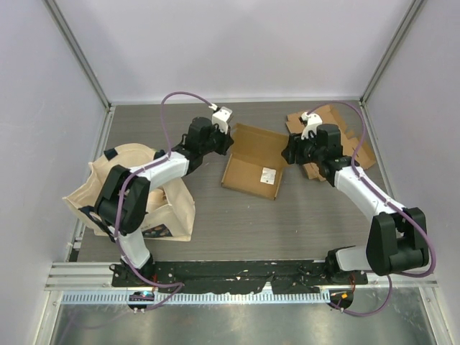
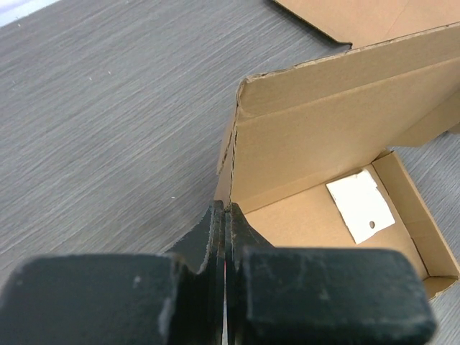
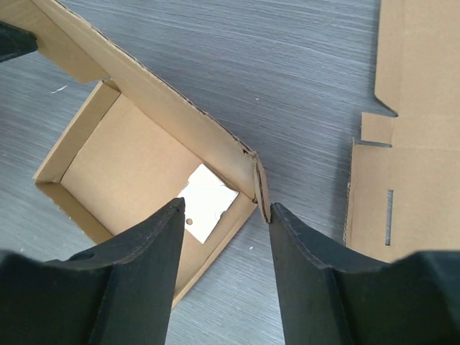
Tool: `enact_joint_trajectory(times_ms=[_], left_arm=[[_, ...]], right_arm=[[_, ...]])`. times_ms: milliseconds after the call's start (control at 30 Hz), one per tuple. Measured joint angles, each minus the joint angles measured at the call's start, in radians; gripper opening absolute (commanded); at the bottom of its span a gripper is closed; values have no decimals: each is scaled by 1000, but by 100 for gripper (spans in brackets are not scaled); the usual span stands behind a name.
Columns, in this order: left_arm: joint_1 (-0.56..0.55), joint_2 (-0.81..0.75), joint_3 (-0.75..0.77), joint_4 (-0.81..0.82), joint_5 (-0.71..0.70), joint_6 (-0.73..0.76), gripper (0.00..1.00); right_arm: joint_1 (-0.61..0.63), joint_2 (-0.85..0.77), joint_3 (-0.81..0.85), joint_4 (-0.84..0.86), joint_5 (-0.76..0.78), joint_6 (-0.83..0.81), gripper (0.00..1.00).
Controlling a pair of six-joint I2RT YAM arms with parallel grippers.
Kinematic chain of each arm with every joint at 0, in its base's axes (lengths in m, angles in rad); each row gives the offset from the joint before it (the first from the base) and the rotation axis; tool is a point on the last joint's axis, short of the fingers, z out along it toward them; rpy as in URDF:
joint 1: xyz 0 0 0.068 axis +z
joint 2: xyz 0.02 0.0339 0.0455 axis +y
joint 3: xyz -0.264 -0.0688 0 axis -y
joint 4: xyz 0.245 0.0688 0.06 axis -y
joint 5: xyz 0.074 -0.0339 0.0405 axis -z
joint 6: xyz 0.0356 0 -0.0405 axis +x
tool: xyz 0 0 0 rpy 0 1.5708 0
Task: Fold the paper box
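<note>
The paper box (image 1: 251, 169) is a shallow brown cardboard tray with a white label inside, lying mid-table with its lid standing. My left gripper (image 1: 226, 144) is at the box's far left corner. In the left wrist view its jaws (image 2: 228, 210) are pressed together at the side edge of the box's raised lid (image 2: 231, 144). My right gripper (image 1: 290, 152) is at the box's right side. It stands open (image 3: 226, 205) over the right corner of the box (image 3: 144, 165), and its right fingertip (image 3: 282, 219) touches the small corner flap (image 3: 261, 188).
A stack of flat unfolded cardboard blanks (image 1: 338, 136) lies at the back right, close behind the right gripper, and also shows as a blank (image 3: 417, 144) in the right wrist view. A beige cloth bag (image 1: 136, 194) sits at the left by the left arm. White walls enclose the table.
</note>
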Motion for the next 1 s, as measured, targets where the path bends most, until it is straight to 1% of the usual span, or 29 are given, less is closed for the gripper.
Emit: enact_joint_trajectory(times_ms=[33, 67, 167, 233, 267, 333, 367, 400, 500, 600, 700, 733, 867, 967, 1000], left_arm=[[0, -4, 0, 1, 0, 2, 0], [0, -7, 0, 2, 0, 5, 0], [1, -9, 0, 2, 0, 17, 0], [1, -9, -1, 1, 0, 21, 0], [1, -9, -1, 1, 0, 21, 0], [1, -9, -1, 1, 0, 22, 0], [1, -9, -1, 1, 0, 21, 0], [1, -9, -1, 1, 0, 21, 0], [2, -9, -1, 1, 0, 18, 4], [2, -7, 5, -9, 2, 8, 11], [5, 11, 42, -36, 9, -8, 15], [7, 18, 55, -40, 11, -9, 20], [13, 34, 88, -52, 22, -14, 27], [16, 42, 109, -69, 28, -10, 28], [16, 49, 122, -77, 29, -9, 24]], right_arm=[[-13, 0, -5, 7, -31, -1, 48], [-27, 2, -8, 11, -63, -3, 43], [-64, 15, -13, 35, -137, -6, 37], [-81, 24, -13, 43, -164, -10, 27], [-84, 26, -13, 46, -173, -14, 20], [-84, 28, -13, 51, -179, -20, 11], [-84, 28, -13, 54, -180, -21, 3], [-84, 28, -13, 56, -178, -22, 1], [-83, 28, -22, 67, -165, -29, 1], [-83, 28, -30, 72, -155, -49, 1], [-82, 28, -30, 72, -156, -67, 1], [-81, 28, -30, 72, -158, -74, 1], [-81, 32, -30, 76, -173, -91, 1], [-81, 33, -30, 79, -191, -101, 1], [-81, 33, -30, 79, -195, -103, 1]])
